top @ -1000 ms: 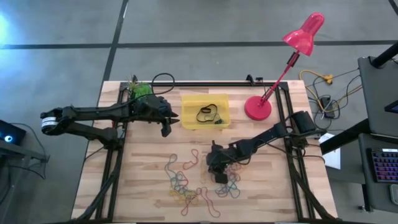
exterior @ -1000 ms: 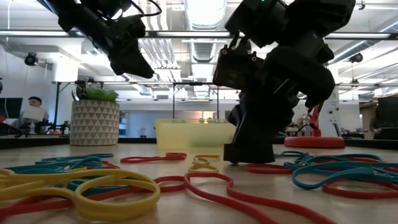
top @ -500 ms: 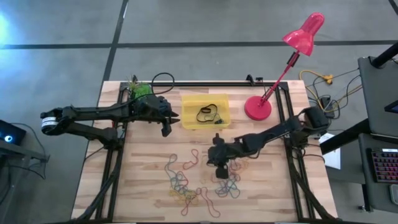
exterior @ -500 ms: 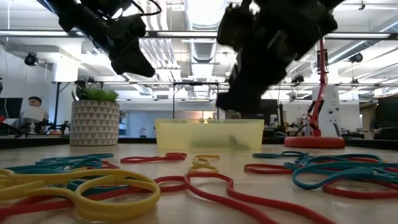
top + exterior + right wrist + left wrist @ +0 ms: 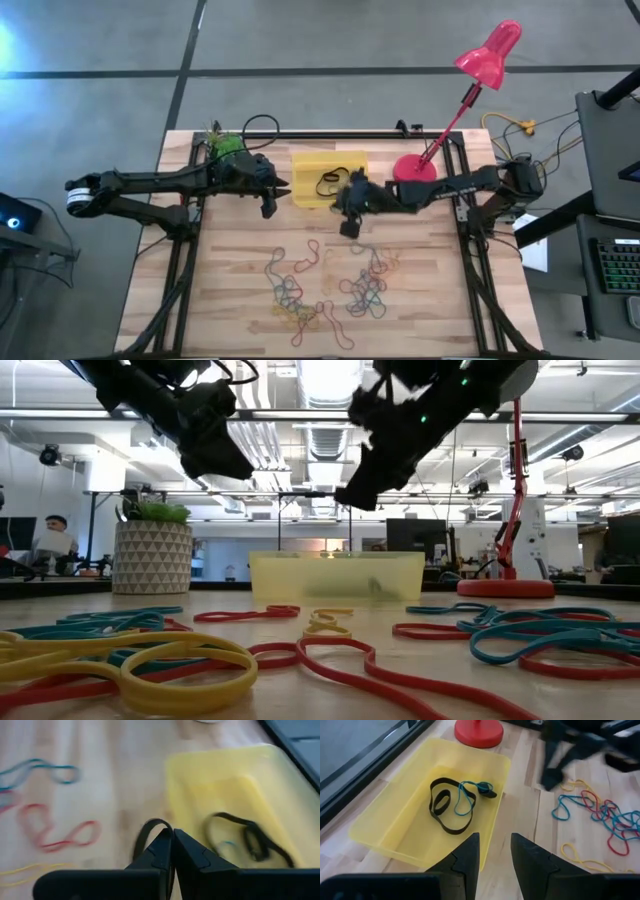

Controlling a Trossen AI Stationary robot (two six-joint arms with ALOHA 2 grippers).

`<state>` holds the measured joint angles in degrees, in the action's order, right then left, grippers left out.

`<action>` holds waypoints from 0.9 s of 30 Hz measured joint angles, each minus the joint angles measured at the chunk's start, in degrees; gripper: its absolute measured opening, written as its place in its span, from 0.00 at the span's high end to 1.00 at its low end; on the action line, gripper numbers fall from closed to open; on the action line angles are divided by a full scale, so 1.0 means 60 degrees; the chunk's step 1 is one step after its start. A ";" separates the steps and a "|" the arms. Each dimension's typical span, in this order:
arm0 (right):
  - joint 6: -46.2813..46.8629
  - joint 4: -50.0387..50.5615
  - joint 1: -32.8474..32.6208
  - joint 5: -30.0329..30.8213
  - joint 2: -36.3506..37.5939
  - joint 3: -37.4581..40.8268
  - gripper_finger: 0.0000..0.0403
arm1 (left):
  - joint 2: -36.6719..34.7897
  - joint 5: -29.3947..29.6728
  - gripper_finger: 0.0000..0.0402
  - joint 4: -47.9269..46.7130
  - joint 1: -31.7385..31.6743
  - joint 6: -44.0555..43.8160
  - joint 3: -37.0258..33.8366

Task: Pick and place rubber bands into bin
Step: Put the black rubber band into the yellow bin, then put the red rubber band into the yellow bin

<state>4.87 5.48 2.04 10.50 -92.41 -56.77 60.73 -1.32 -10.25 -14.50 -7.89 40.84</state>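
The yellow translucent bin (image 5: pixel 306 192) sits at the table's far middle and holds black bands (image 5: pixel 445 806) and a blue band (image 5: pixel 470 795). Many coloured rubber bands (image 5: pixel 330 285) lie loose in a pile on the near half of the table. My right gripper (image 5: pixel 349 222) hovers above the table by the bin's near right corner, shut on a black rubber band (image 5: pixel 146 831). My left gripper (image 5: pixel 283 190) hangs open in the air beside the bin's left side (image 5: pixel 395 845), touching nothing. In the low view both grippers, left (image 5: pixel 215 450) and right (image 5: pixel 365 485), are well above the bin (image 5: pixel 335 575). My right gripper pinches a black rubber band between its two shut fingertips (image 5: pixel 165 842). The loop (image 5: pixel 150 823) arcs out to one side of the fingers. The band is lifted clear of the table, over the bare wood just beside the bin's wall (image 5: pixel 172 785).
A red lamp base (image 5: pixel 414 172) stands right of the bin, its arm leaning to the far right. A white plant pot (image 5: pixel 150 555) with a green plant (image 5: pixel 226 143) sits at the far left corner. A black cable loop (image 5: pixel 262 127) arches above my left arm.
My right gripper has risen from the band pile and travelled toward the table's far edge and somewhat left, ending by the bin's near right corner with the black band in its fingertips. The left arm has kept still.
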 joint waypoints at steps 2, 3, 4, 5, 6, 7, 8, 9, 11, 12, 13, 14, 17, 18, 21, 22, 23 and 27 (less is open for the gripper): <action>-0.0108 0.0015 0.0461 -0.0047 -0.0080 0.0000 0.98 | 0.0000 0.0000 0.76 -0.0001 0.0000 -0.0131 0.0000; -0.0148 0.0012 0.0660 -0.0104 -0.0157 0.0000 0.98 | 0.0000 0.0000 0.76 0.0001 0.0000 -0.0141 0.0000; -0.0177 -0.0028 0.0885 -0.0246 -0.0221 0.0000 0.98 | 0.0000 0.0000 0.76 0.0001 0.0000 -0.0141 0.0000; -0.0182 -0.0008 0.1106 -0.0438 -0.0264 0.0000 0.98 | 0.0000 0.0000 0.76 0.0005 0.0000 -0.0148 0.0000; -0.0181 -0.0005 0.1293 -0.0597 -0.0345 0.0000 0.98 | 0.0000 0.0000 0.76 0.0001 0.0000 -0.0162 0.0000; -0.0183 -0.0071 0.1472 -0.0721 -0.0431 0.0000 0.98 | 0.0000 0.0000 0.76 0.0018 0.0000 -0.0163 0.0000; -0.0182 -0.0068 0.1640 -0.0784 -0.0496 -0.0002 0.98 | 0.0000 0.0000 0.76 0.0051 0.0000 -0.0163 0.0000; -0.0181 -0.0009 0.1786 -0.0794 -0.0565 0.0000 0.98 | 0.0000 0.0000 0.76 0.0086 0.0000 -0.0163 0.0000; -0.0179 -0.0086 0.2036 -0.0805 -0.0720 0.0000 0.98 | 0.0000 0.0000 0.76 0.0187 0.0000 -0.0213 0.0000; -0.0180 -0.0087 0.2137 -0.0816 -0.0793 0.0000 0.98 | 0.0000 0.0000 0.76 0.0174 0.0000 -0.0221 0.0000; -0.0179 -0.0100 0.2227 -0.0826 -0.0863 0.0000 0.98 | 0.0000 0.0000 0.76 0.0158 0.0000 -0.0294 0.0000; -0.0154 -0.0124 0.2299 -0.0826 -0.0927 0.0000 0.98 | 0.0000 0.0000 0.76 0.0161 0.0000 -0.0346 0.0000; -0.0132 -0.0117 0.2437 -0.0995 -0.1014 0.0000 0.98 | 0.0000 0.0004 0.76 0.0157 0.0000 -0.0378 0.0000; -0.0250 -0.0132 0.2448 -0.1160 -0.1014 0.0000 0.97 | 0.0000 0.0004 0.76 0.0155 0.0000 -0.0380 -0.0007; -0.0579 -0.0180 0.2455 -0.1568 -0.0996 0.0000 0.94 | 0.0000 0.0004 0.76 0.0141 0.0000 -0.0385 -0.0022; -0.0615 -0.0169 0.2454 -0.1589 -0.0996 0.0000 0.92 | 0.0000 0.0004 0.76 0.0143 0.0000 -0.0385 -0.0022; -0.0602 -0.0168 0.2464 -0.1613 -0.0995 0.0000 0.90 | 0.0000 0.0004 0.76 0.0151 0.0000 -0.0385 -0.0022; -0.0408 -0.0164 0.2560 -0.1535 -0.0985 0.0000 0.79 | 0.0000 0.0006 0.76 0.0165 0.0000 -0.0385 -0.0025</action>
<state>2.42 4.49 17.40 1.29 -98.32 -56.77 60.73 -1.29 -9.26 -14.50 -10.20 40.69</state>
